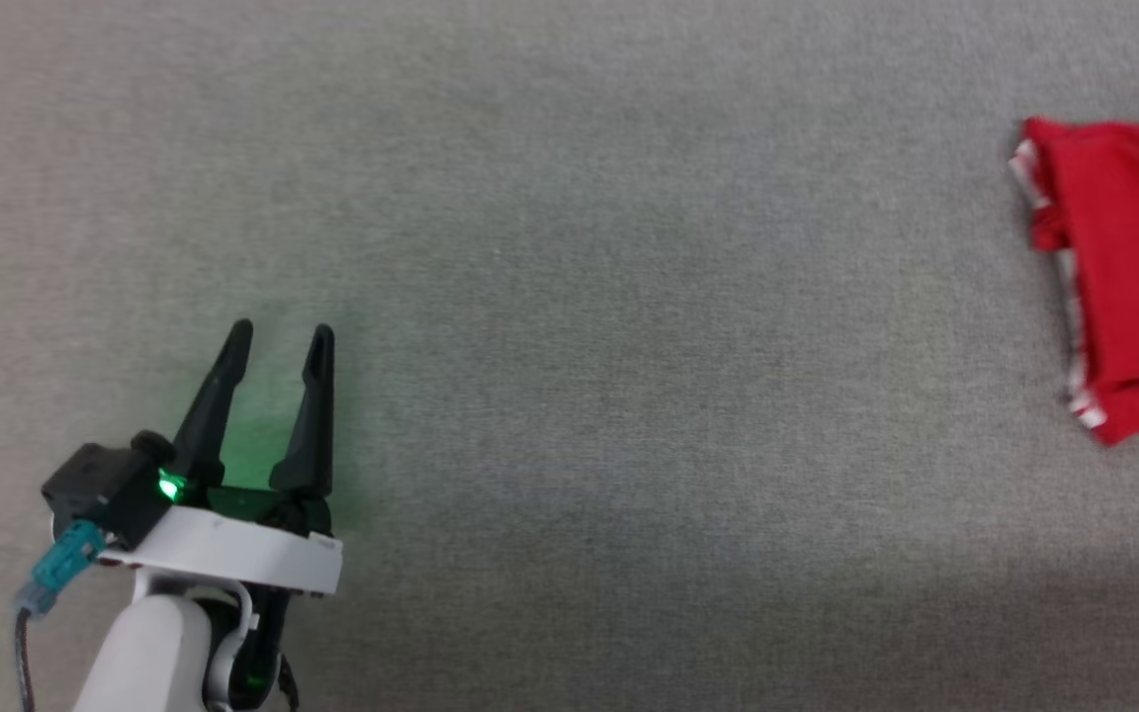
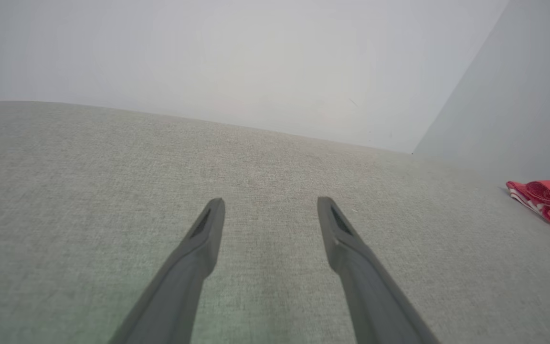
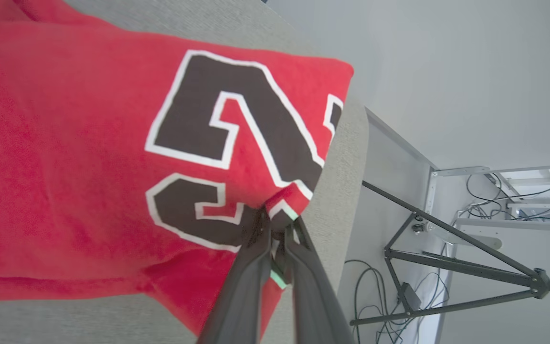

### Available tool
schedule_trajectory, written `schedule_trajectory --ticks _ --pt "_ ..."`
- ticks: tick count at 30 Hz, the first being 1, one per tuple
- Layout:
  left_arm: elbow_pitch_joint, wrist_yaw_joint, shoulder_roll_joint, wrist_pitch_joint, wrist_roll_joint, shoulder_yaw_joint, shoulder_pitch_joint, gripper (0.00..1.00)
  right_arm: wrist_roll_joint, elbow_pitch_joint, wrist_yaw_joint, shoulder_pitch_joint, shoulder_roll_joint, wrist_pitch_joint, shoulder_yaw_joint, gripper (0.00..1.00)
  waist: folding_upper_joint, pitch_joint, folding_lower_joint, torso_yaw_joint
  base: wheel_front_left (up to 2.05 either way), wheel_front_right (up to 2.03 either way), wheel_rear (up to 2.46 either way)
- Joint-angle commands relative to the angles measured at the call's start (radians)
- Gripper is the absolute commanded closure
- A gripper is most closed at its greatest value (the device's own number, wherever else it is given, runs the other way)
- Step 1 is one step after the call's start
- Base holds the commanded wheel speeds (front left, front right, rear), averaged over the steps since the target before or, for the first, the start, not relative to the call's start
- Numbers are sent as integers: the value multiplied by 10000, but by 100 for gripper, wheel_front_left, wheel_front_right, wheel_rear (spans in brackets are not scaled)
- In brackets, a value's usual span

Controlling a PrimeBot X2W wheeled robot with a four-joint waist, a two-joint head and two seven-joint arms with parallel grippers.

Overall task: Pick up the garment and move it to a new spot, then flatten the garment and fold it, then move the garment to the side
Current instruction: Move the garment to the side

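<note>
soft, even light; the head view is slightly blurred, a green glow at the left tool [image 1: 282, 331] tints the grey worktop [image 1: 629, 297], a faint shadow band darkens its lower right, and the left wrist view looks hazy.

garment [image 3: 65, 143] — fuzzy cloth, table [image 1: 569, 297] — matt weave

Head camera: steeply down on the grey desk [image 1: 629, 297]. Left wrist: low, facing along it to a wall [image 2: 256, 62]. Right wrist: close on the garment [image 3: 65, 167] — common to all three views.
</note>
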Motion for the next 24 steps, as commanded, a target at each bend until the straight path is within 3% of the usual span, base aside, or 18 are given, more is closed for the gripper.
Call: schedule_trajectory --ticks 1,10,19,22,23,24 --pt "-44 -28 48 -3 23 -9 -150 0 -157 108 -20 -251 -209 -90 55 100 -1 304 0 -256 0 0 0" --pt "-86 -28 96 -3 4 -167 -371 0 -1042 1066 -20 -1103 -941 -627 641 100 -1 696 0 -257 0 0 0" --pt "-4 -28 96 -3 -47 -180 -467 0 -1418 2286 -20 -1388 -414 -929 593 100 -1 767 0 -126 0 0 0" --pt "24 -28 81 -4 -55 -140 -423 0 -1512 2647 -20 -1411 -11 -997 427 57 -1 676 0 -113 0 0 0" --pt "33 -28 85 -4 -48 -115 -395 0 -1583 2717 -20 -1406 77 -992 417 51 -1 636 0 -118 0 0 0" --pt "50 -28 89 -4 -36 -98 -363 0 -1615 2777 -20 -1424 147 -1008 381 35 -1 585 0 -124 0 0 0"
